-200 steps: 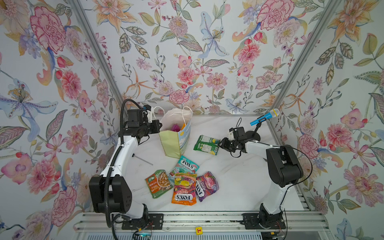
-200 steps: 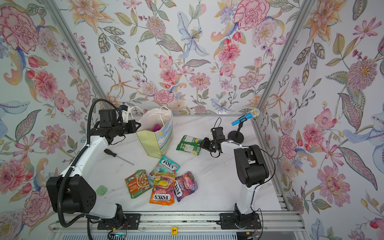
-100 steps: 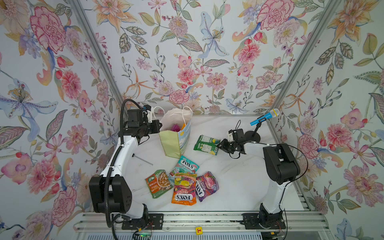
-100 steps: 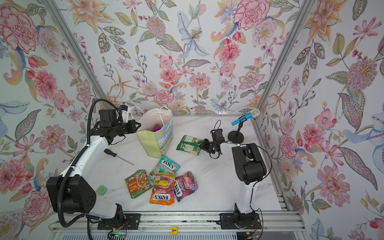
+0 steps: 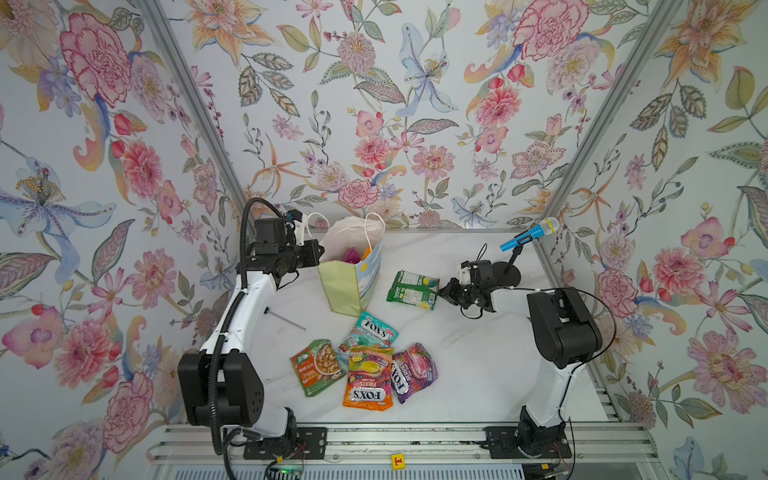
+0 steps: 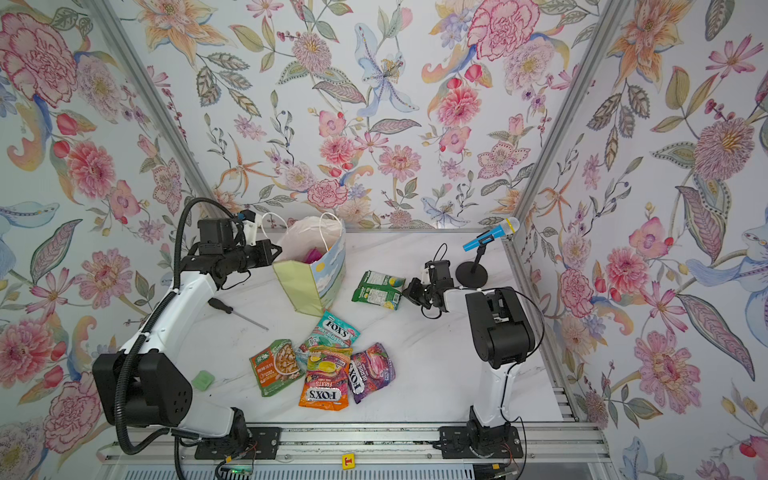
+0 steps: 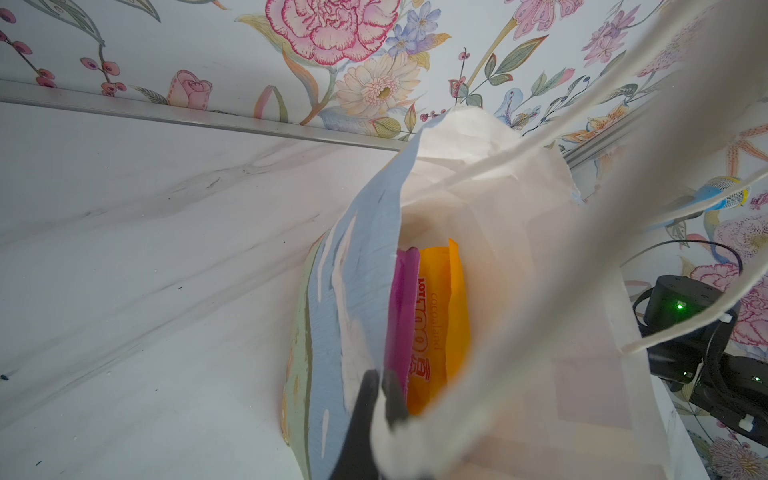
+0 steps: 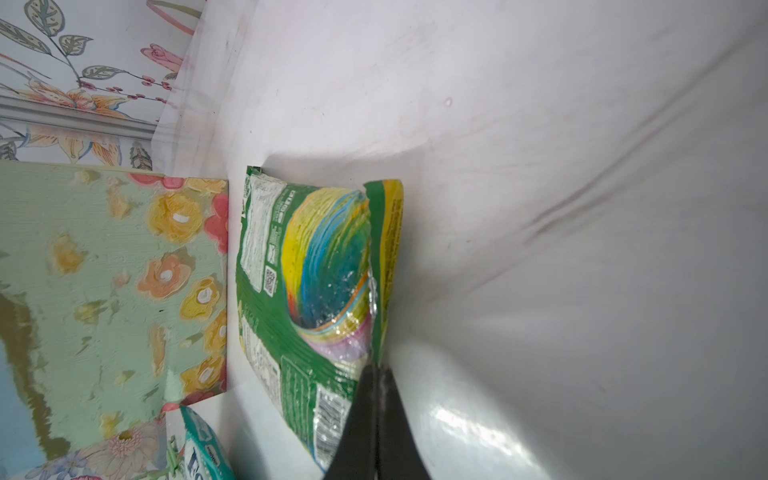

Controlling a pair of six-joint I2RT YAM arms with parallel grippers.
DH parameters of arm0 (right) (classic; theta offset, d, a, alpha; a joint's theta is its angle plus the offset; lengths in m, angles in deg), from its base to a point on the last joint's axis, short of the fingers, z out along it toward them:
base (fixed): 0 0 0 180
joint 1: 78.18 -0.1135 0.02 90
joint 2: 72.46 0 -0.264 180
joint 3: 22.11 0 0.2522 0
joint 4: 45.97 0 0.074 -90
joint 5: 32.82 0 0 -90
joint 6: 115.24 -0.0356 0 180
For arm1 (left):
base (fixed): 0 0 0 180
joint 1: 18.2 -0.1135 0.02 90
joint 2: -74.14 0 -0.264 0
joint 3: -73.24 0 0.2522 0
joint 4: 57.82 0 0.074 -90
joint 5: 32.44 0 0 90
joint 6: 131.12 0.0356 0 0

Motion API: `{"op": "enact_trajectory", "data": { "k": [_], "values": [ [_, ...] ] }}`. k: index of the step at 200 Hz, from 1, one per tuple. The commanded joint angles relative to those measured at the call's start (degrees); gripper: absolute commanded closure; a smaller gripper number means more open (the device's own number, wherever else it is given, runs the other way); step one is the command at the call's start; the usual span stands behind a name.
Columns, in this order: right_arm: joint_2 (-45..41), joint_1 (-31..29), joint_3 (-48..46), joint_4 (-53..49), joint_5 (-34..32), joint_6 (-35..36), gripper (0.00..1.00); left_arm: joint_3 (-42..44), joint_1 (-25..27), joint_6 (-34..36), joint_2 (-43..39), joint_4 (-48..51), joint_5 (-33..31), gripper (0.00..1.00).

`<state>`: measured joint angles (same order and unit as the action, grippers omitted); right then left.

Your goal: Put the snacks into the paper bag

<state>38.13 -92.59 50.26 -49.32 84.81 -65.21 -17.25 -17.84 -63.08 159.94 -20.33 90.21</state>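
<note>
Closing over the last second, the right gripper (image 5: 444, 291) now pinches the green snack packet (image 5: 413, 289) by its edge, just right of the paper bag (image 5: 351, 286). The left gripper (image 7: 382, 388) clamps the bag's rim. A purple "100" bag (image 7: 399, 316) and a yellow "100" bag (image 7: 436, 316) sit inside. Four wait nearer: orange FOX'S packet (image 5: 369, 376), purple FOX'S packet (image 5: 413, 370), nut pouch (image 5: 318, 365), teal FOX'S packet (image 5: 370, 330).
</note>
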Motion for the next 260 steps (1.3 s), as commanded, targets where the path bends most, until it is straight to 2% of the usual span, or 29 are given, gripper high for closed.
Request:
{"op": "enact_trajectory", "data": {
  "k": [1, 74, 149, 189, 223, 241, 260],
  "values": [
    [-1.7, 0.3, -0.7, 1.3, 0.6, -0.7, 1.0, 1.0, -0.3, -0.7, -0.4, 0.6, 0.9, 1.0],
    [-11.0, -1.1, 1.2, -1.8, 0.0, -0.6, 1.0, 1.3, -0.3, -0.9, -0.4, 0.3, 1.3, 1.0],
    [-22.1, -6.0, 11.9, -11.6, -6.6, 3.7, 1.0, 2.3, -0.4, -1.9, -0.8, -1.3, 2.5, 1.0],
    [-23.3, -7.7, 20.8, -15.7, -9.0, 6.2, 1.0, 2.3, -0.4, -2.1, -0.8, -1.6, 2.8, 1.0],
    [-20.2, -8.3, 29.1, -23.3, -11.9, 10.9, 1.0, 2.7, -0.4, -2.5, -1.0, -2.0, 2.9, 1.0],
    [-19.1, -7.4, 29.5, -28.1, -15.7, 13.5, 0.87, 2.6, -0.2, -2.6, -1.2, -2.0, 3.0, 1.0],
    [-19.6, -4.6, 24.4, -28.5, -15.7, 13.0, 0.74, 2.5, -0.3, -2.5, -1.5, -1.7, 2.8, 1.0]
  ]
}}
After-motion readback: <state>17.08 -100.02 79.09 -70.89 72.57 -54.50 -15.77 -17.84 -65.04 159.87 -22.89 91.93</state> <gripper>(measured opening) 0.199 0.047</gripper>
